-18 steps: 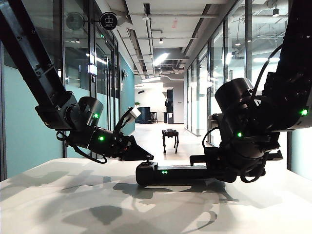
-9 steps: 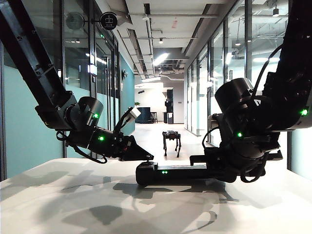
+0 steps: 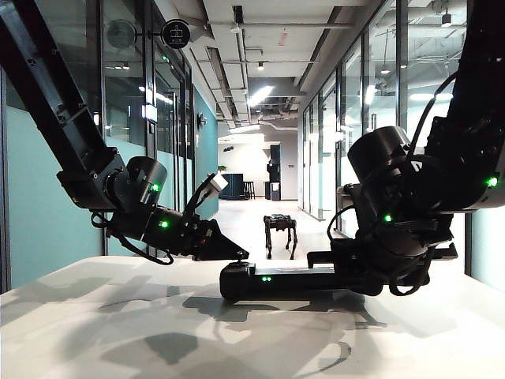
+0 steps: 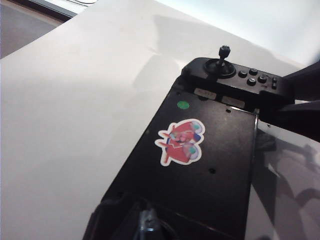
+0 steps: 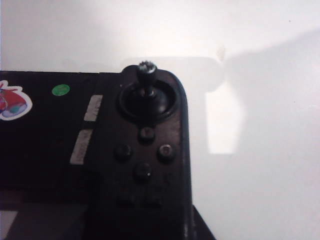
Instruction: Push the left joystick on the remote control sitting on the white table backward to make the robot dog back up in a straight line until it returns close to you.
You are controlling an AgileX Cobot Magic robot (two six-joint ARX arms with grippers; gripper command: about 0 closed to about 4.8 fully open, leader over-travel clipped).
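on the white table point(image 3: 118, 332) lies the remote point(image 3: 276, 280), a flat black bar seen edge-on in the exterior view, two small green lights on its near edge. the left gripper point(image 3: 235, 254) comes in low from the left, its pointed tip right over the remote's left end where the left joystick would be; the stick itself is hidden there, and i cannot tell if the jaws are wide or closed. the right gripper point(image 3: 347, 264) sits at the remote's right end, pressed close against it; its fingers do not show clearly, so i cannot tell how the jaws stand or whether they grip the casing. the left wrist view shows the remote's point(image 4: 205, 160) flat top with a pinkish sticker point(image 4: 180, 141), a green dot point(image 4: 183, 105), and the far stick point(image 4: 223, 53) upright beside small buttons. the right wrist view shows that same stick point(image 5: 146, 75) above four round buttons point(image 5: 144, 152). down the corridor the dog point(image 3: 280, 230) stands on the floor, well apart from the table.
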